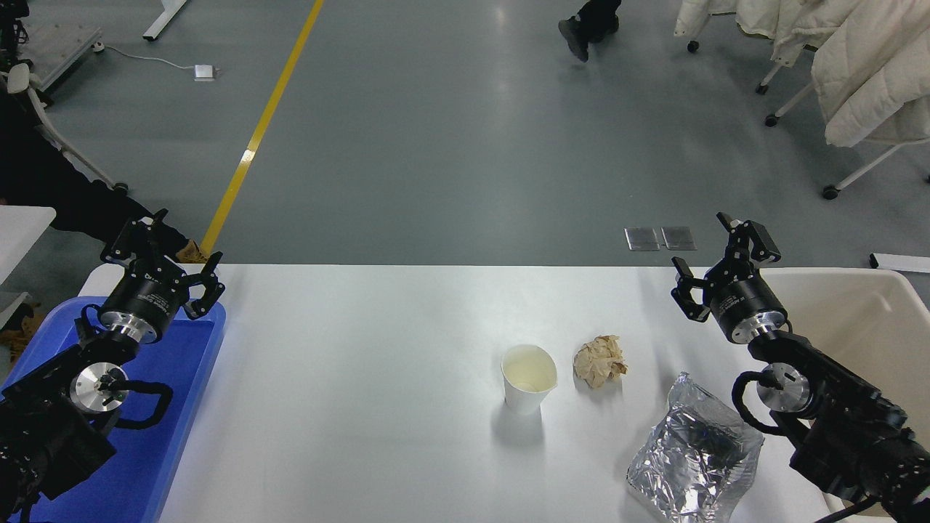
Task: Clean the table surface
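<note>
The white table surface (363,349) spans the middle of the head view. On it stand a white paper cup (528,378), upright, a crumpled brown paper ball (600,360) just to its right, and a crinkled silver foil bag (694,450) near the front right. My right gripper (716,258) hovers open over the table's far right edge, up and to the right of the paper ball, holding nothing. My left gripper (171,258) is open above the far end of the blue tray, also with nothing in it.
A blue plastic tray (192,378) lies along the table's left side under my left arm. A beige bin (864,319) stands at the right, beside my right arm. A person's foot (577,33) is on the grey floor far behind.
</note>
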